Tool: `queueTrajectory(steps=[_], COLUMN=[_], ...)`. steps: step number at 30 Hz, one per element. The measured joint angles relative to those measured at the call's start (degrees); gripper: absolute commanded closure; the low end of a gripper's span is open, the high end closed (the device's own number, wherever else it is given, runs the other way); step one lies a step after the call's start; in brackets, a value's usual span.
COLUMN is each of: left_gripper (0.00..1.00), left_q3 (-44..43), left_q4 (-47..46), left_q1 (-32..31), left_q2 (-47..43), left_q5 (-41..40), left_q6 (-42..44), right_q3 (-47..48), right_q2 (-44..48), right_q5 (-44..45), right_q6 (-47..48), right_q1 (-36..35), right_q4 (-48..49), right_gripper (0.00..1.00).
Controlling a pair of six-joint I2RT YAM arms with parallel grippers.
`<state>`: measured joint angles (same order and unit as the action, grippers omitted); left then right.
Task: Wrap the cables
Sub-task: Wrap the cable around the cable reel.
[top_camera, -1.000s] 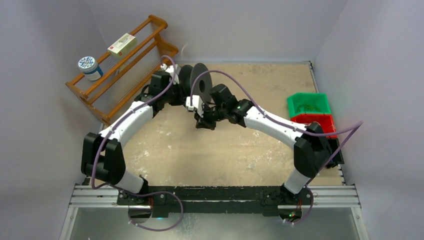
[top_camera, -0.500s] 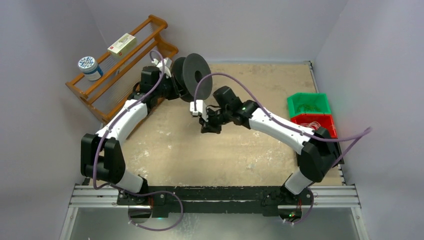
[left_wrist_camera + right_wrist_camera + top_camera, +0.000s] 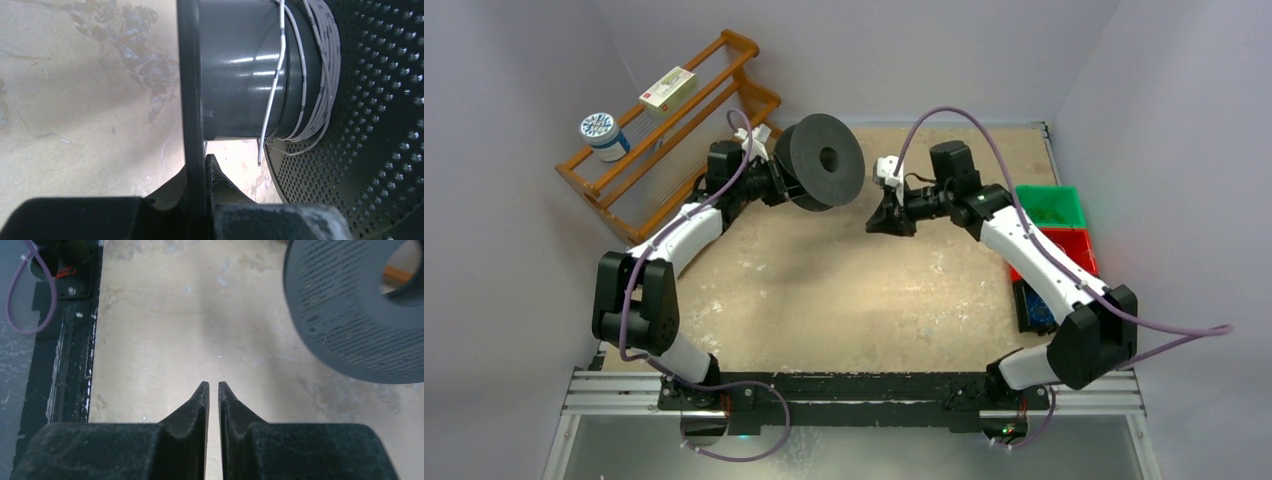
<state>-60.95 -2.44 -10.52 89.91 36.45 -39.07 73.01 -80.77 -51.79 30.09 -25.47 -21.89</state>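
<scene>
Since a second ago the right arm has swung away to the right, and the spool has turned its flat face up toward the overhead camera. Thin whitish cables (image 3: 320, 75) lie in a few turns around the grey hub of the dark spool (image 3: 819, 160), packed against its perforated flange. One loose strand crosses the hub and hangs down, its free end in the air near the left gripper's (image 3: 199, 172) visible fingertip, not touching it. That gripper is clamped on the spool's other, thin flange, holding it above the sandy table (image 3: 824, 300). The right gripper (image 3: 210, 386) hovers well apart to the spool's right, fingers nearly together with a slim gap, holding nothing. A wooden rack (image 3: 674, 120) stands far left; a green bin (image 3: 1049, 205) sits at the right.
</scene>
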Motion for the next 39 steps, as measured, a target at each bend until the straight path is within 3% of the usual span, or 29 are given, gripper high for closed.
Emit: queueTrajectory(steps=[5, 8, 14, 23, 32, 39], left_gripper=[1.00, 1.00, 1.00, 1.00, 1.00, 1.00], left_q3=[0.02, 0.02, -0.11, -1.88, -1.92, -1.92], left_q4=[-2.91, -3.85, -3.93, -4.37, -5.09, -6.05], left_q1=[0.00, 0.00, 0.00, 0.00, 0.00, 0.00], left_q2=[0.22, 0.22, 0.22, 0.20, -0.15, -1.38], left_q5=[1.64, 2.25, 3.19, 4.94, 5.53, 6.99], left_q6=[-3.02, -4.00, -5.57, -7.39, -8.70, -9.84], right_q3=[-5.70, -9.64, -16.26, -24.37, -25.73, -25.49], right_q2=[-1.73, -1.31, 1.62, 3.02, 0.17, -5.44], right_q5=[1.99, 5.97, 11.61, 19.43, 25.83, 27.26], right_q6=[4.20, 9.07, 19.30, 33.40, 41.51, 46.47], right_q1=[-0.87, -0.87, -2.10, -11.54, -14.40, -14.38], right_q4=[2.67, 5.33, 11.21, 22.67, 32.94, 33.44], right_gripper=[0.75, 0.61, 0.44, 0.40, 0.38, 0.38])
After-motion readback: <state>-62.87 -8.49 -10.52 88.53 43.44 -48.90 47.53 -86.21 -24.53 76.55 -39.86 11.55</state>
